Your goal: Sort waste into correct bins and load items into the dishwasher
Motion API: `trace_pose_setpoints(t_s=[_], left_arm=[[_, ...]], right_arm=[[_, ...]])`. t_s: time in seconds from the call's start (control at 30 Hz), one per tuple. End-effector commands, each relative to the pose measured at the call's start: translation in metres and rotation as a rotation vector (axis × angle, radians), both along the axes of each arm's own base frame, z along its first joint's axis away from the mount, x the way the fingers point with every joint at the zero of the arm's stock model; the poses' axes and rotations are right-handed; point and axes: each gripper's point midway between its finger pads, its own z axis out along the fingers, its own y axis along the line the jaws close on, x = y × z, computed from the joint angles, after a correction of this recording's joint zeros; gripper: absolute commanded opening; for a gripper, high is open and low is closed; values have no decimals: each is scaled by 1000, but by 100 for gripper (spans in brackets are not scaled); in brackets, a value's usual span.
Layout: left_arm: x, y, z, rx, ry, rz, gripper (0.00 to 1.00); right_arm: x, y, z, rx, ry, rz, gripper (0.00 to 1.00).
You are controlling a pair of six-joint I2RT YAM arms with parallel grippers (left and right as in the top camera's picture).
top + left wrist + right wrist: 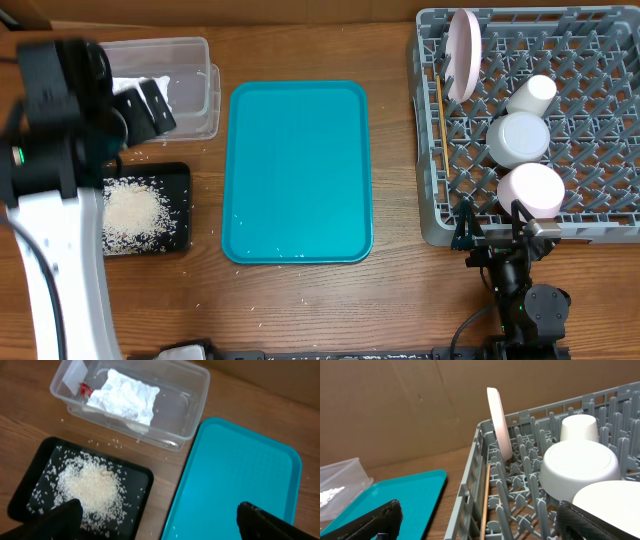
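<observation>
Rice (90, 487) in black tray (32, 492), napkin (122, 395) in tub (197, 400)

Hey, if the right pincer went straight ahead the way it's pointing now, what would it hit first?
The right pincer would most likely meet the nearest bowl in the rack first; depth is hard to judge.

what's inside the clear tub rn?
Inside the clear tub: a crumpled white napkin with a small red wrapper beside it. Anything beneath the napkin is covered and cannot be seen.
</observation>
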Motion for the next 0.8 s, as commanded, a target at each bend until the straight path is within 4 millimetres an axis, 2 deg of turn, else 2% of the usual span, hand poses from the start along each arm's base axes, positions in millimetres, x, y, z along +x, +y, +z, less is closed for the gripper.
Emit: trace_pose_setpoints(t_s=[0.0,0.27,0.43,0.53,0.63,0.77], left_arm=[[-33,-12,-19,22,-39,-42,100],[-69,-27,-80,23,-199,-60,100],[-103,-30,-133,23,-178,-61,100],[-116,-31,-158,21,-170,-61,100],[-119,-37,-177,-2,-204,-84,100],[-102,-46,-186,-20,-371,-132,100]], right_arm=[[0,0,-1,-3,-7,-1,100],[0,0,-1,-3,-7,-1,100],[0,0,-1,-3,-7,-1,100],[0,0,-1,-3,-7,-1,100],[0,0,-1,-3,-7,-1,100],[0,0,-1,-3,-7,-1,100]])
